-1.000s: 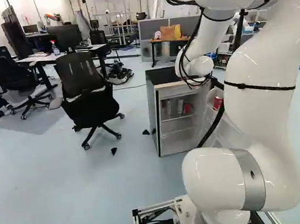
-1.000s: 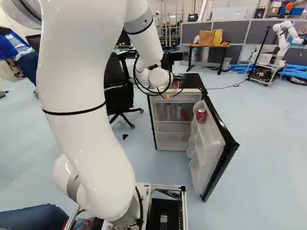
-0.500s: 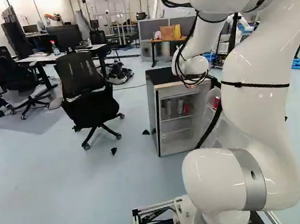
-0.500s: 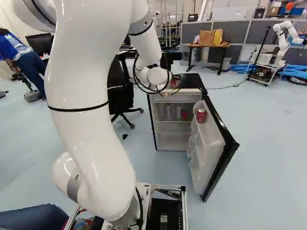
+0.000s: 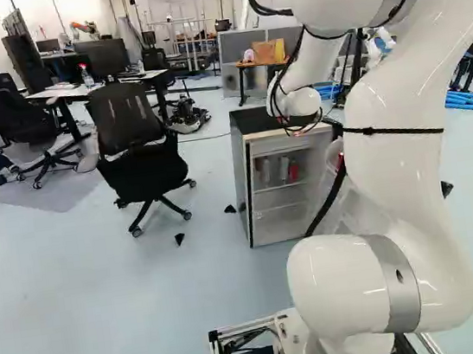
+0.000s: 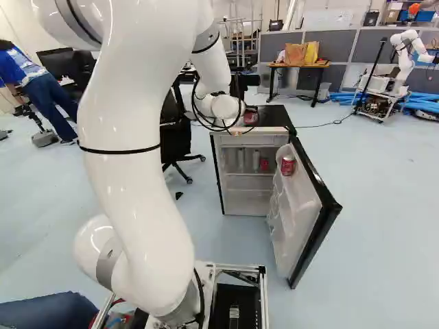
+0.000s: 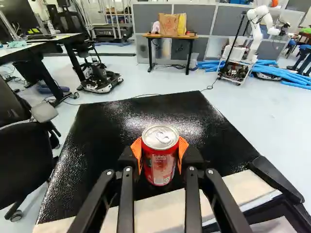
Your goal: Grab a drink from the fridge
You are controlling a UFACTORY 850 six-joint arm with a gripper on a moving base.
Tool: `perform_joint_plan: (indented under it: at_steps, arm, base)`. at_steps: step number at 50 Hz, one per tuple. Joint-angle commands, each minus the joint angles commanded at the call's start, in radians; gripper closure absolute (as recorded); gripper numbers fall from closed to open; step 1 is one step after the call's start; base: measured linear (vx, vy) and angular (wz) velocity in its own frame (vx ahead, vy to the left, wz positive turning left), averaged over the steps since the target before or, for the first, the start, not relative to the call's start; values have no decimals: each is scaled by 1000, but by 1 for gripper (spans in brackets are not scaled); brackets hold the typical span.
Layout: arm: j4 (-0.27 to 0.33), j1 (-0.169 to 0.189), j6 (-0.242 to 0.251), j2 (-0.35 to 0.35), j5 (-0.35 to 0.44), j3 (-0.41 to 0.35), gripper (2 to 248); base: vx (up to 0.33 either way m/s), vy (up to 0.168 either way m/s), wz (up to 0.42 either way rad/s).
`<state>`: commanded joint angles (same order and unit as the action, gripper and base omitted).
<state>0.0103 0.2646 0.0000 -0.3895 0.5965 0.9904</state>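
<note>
Here the red can [image 7: 160,158] is standing upright, its long axis running vertically and its lid and pull tab facing up. From left to right in the right base view, the white arm [image 6: 140,185] is coming first, rising from its joint and reaching ahead. Next, the black gripper [image 6: 248,117] is clamping the red can, its orange pads [image 7: 184,149] pressing from both sides. The can is sitting over the black fridge top [image 7: 112,145], just inside the front edge and about midway between the front corners; whether its base is touching, I can't tell. Farther right, the fridge door [image 6: 317,205] is hanging open, another red can [image 6: 288,165] standing in it.

And what's changing since half a second ago? The arm is shifting against its joint: its upper part is swinging left in the left base view and right in the right base view. The wrist [image 5: 299,101] is edging left in the left base view, and the clamped can is travelling with it. The fridge and its door are staying put, and the base is holding its place.
</note>
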Motion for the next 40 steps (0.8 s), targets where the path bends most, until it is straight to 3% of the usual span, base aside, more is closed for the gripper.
perform_joint_plan:
  at_steps: [40]
  arm:
    - [-35, -28, 0, -81, -14, 102, 156]
  base:
    - [0, 0, 0]
